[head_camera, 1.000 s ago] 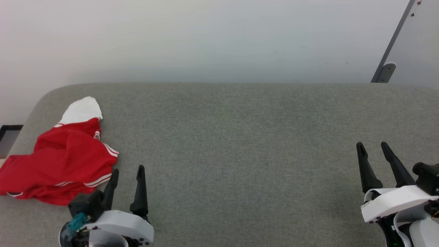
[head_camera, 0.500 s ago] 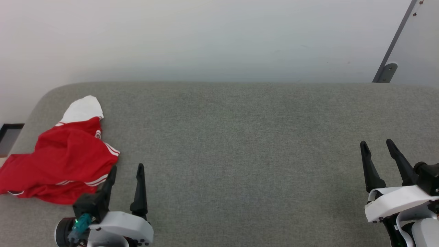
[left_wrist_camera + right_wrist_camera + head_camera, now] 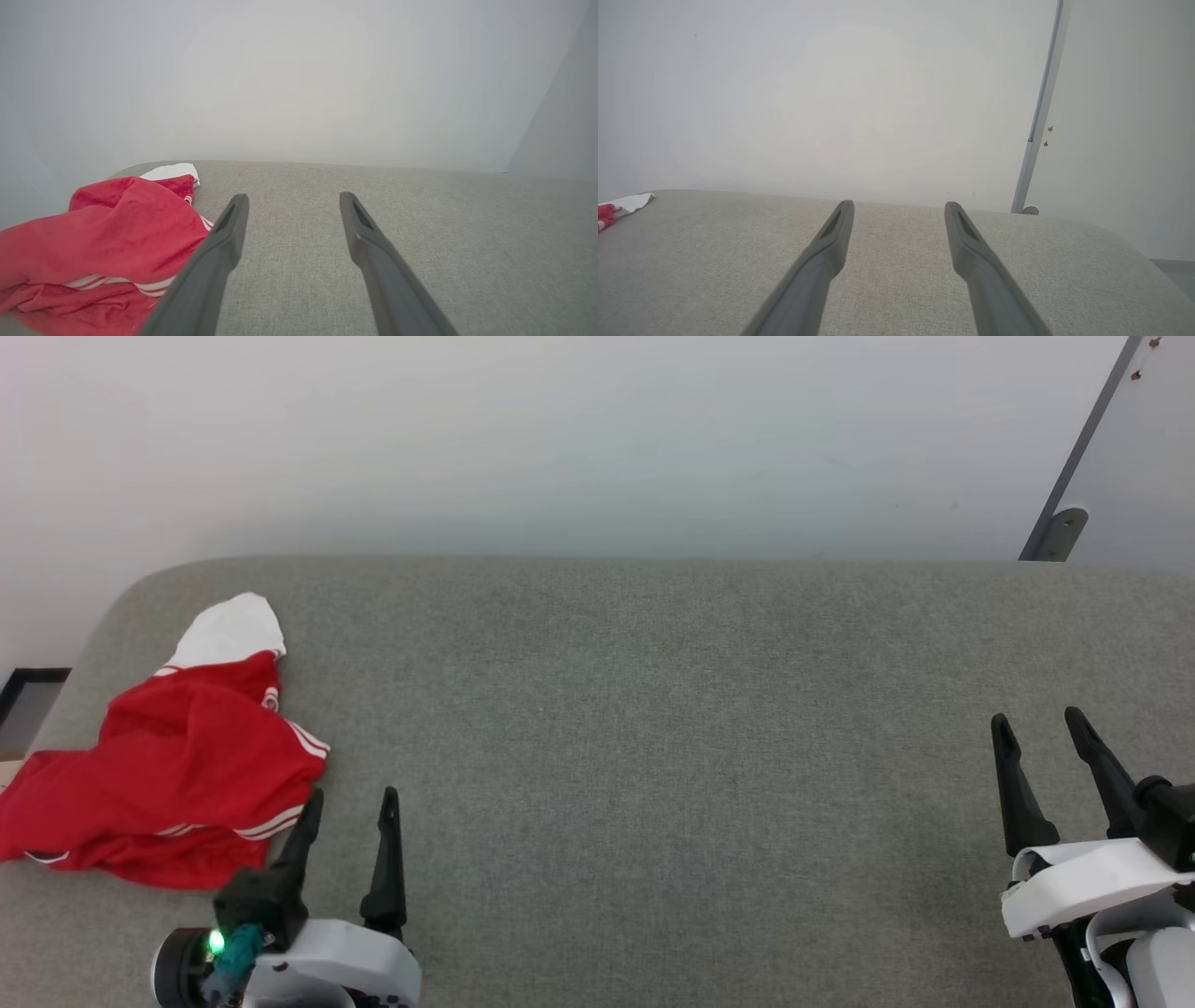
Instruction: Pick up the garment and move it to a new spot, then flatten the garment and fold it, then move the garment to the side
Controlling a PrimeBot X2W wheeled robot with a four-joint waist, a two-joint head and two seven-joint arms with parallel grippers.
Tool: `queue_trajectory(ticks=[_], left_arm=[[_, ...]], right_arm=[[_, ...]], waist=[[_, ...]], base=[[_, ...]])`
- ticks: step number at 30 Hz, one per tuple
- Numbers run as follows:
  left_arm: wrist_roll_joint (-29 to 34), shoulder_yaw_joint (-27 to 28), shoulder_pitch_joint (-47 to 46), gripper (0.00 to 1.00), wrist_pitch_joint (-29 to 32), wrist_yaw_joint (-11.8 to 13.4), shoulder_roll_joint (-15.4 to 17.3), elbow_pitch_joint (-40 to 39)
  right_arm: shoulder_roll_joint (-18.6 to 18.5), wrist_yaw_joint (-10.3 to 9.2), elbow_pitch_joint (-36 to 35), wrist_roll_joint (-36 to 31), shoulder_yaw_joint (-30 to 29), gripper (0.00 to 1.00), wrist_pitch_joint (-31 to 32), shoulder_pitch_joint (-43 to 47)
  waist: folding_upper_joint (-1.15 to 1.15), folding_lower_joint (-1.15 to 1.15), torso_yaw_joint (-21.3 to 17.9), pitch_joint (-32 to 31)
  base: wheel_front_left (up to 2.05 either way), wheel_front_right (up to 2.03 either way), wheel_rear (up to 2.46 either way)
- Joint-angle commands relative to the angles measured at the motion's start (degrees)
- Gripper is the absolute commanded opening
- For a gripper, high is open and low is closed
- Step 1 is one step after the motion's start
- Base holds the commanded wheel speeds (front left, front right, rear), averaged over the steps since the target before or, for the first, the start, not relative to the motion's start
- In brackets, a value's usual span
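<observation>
Garment [image 3: 177, 775], one, crumpled, perhaps touching left gripper [image 3: 352, 793]; it and right gripper [image 3: 1036, 715] gape empty.

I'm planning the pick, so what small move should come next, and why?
Probably swing the left pincer leftward and down onto the garment. It is open and empty, close beside the crumpled red heap at the left end of the grey surface, while the right pincer, also open, is far off at the other end.
</observation>
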Motion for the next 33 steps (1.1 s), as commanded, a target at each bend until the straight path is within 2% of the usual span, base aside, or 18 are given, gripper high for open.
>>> queue_trajectory(ticks=[1, 11, 17, 23, 31, 33], left_arm=[[1.2, 0.2, -0.5, 1.00, -0.3, -0.3, 0.0, 0.0], [5.6, 0.5, -1.1, 1.00, -1.4, -1.4, -0.6, 0.5], [6.6, 0.7, -1.2, 1.00, -1.5, -1.9, -1.1, 0.7], [5.6, 1.6, -1.4, 1.00, -1.5, -2.5, -1.7, 0.7], [4.9, 2.3, 0.0, 1.00, -1.5, -2.9, -2.5, 0.9], [4.1, 3.2, 0.6, 1.00, -1.5, -2.1, -2.8, 0.7]], right_arm=[[0.0, -0.05, -0.2, -1.0, -0.3, 1.00, -0.3, -0.3], [0.4, -0.06, -0.9, -4.4, -2.2, 1.00, -1.4, -0.4], [0.6, -0.06, -1.0, -4.0, -1.8, 1.00, -1.6, 0.6], [0.3, -0.06, -1.5, -3.7, -1.5, 1.00, -1.6, 0.5], [0.2, -0.06, -1.1, -3.7, 0.1, 1.00, -1.6, 1.2], [0.4, -0.07, -0.9, -4.0, 0.8, 1.00, -1.6, 1.3]], waist=[[0.00, 0.00, 0.0, 0.0], [0.00, 0.00, 0.9, 0.2], [0.00, 0.00, 3.9, 0.5], [0.00, 0.00, 10.0, 1.2], [0.00, 0.00, 21.7, 0.9], [0.00, 0.00, 24.6, 0.6]], base=[[0.00, 0.00, 0.00], [0.00, 0.00, 0.00], [0.00, 0.00, 0.00], [0.00, 0.00, 0.00], [0.00, 0.00, 0.00], [0.00, 0.00, 0.00]])
